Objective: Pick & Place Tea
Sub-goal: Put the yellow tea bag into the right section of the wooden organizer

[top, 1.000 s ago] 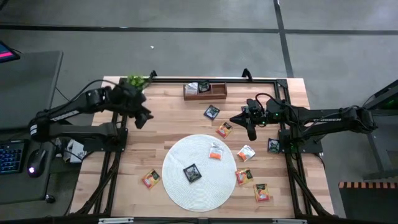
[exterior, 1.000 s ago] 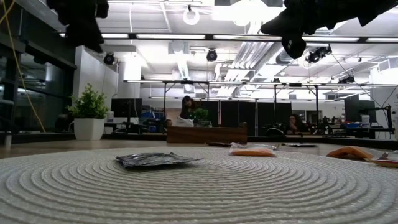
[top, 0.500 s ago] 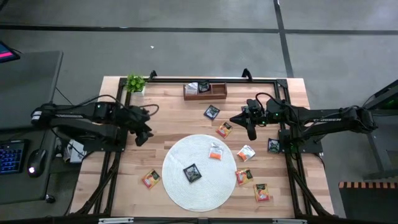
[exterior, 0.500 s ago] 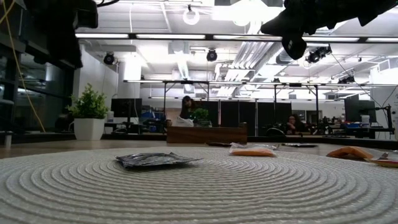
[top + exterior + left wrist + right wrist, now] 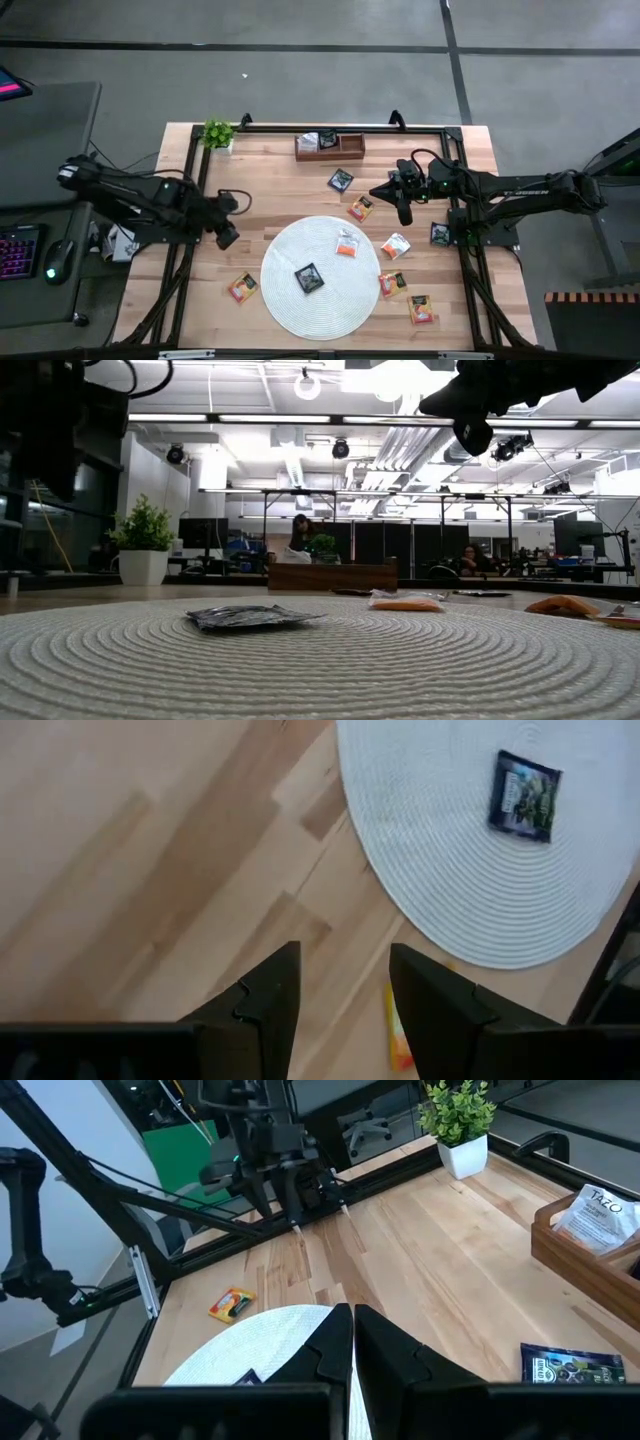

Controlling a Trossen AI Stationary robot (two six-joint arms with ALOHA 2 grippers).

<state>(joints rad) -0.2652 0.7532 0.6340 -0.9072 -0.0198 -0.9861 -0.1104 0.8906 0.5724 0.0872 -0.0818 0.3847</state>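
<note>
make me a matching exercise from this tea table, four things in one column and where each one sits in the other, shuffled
Things:
1. black sachet
2. potted plant
3. wooden tray
4. left gripper

Places:
A. at the table's far edge, near its middle
B. lying on the round white mat
C. over bare wood, beside the mat's left rim
D. at the far left corner of the table

Pairs: 1-B, 2-D, 3-A, 4-C
</note>
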